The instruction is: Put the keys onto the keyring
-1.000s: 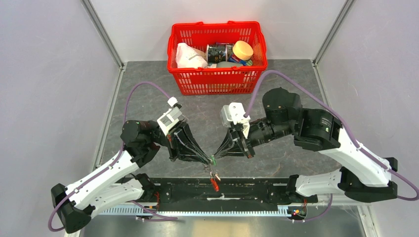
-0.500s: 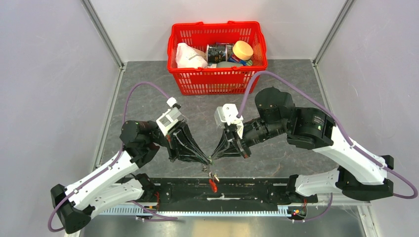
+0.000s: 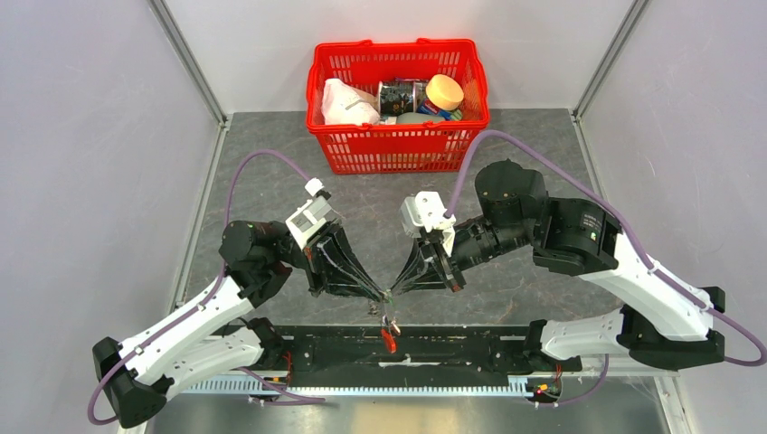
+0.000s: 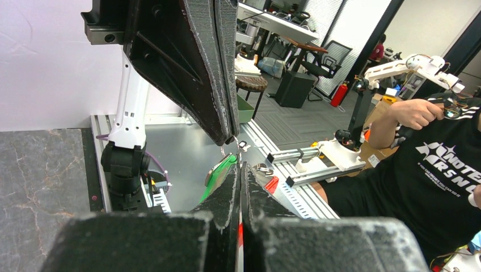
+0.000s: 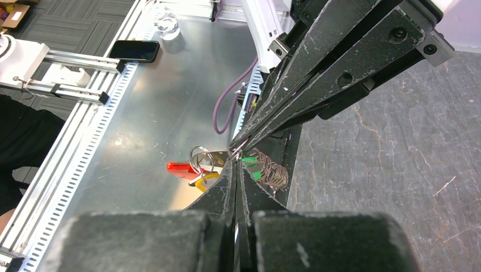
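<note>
My left gripper (image 3: 380, 293) and right gripper (image 3: 394, 290) meet tip to tip above the table's near edge, both shut. The left one (image 4: 239, 165) pinches the keyring, whose thin metal ring (image 5: 201, 160) and red loop (image 5: 181, 168) hang below the tips, with the red loop also in the top view (image 3: 391, 339). A key with a green head (image 4: 219, 174) lies along my left finger. In the right wrist view the green head (image 5: 250, 161) sits right at my right gripper's tip (image 5: 236, 162), which seems shut on it. A yellow tag (image 5: 206, 180) hangs on the ring.
A red mesh basket (image 3: 398, 145) with a jar, a can and a white bag stands at the back of the grey table. A black rail (image 3: 470, 348) runs along the near edge under the hanging bunch. A coiled wire (image 5: 272, 173) hangs in the bunch.
My right arm swung a little left toward the left gripper, then eased back slightly. The tips stay together and the hanging keyring barely moved. The left arm held still.
</note>
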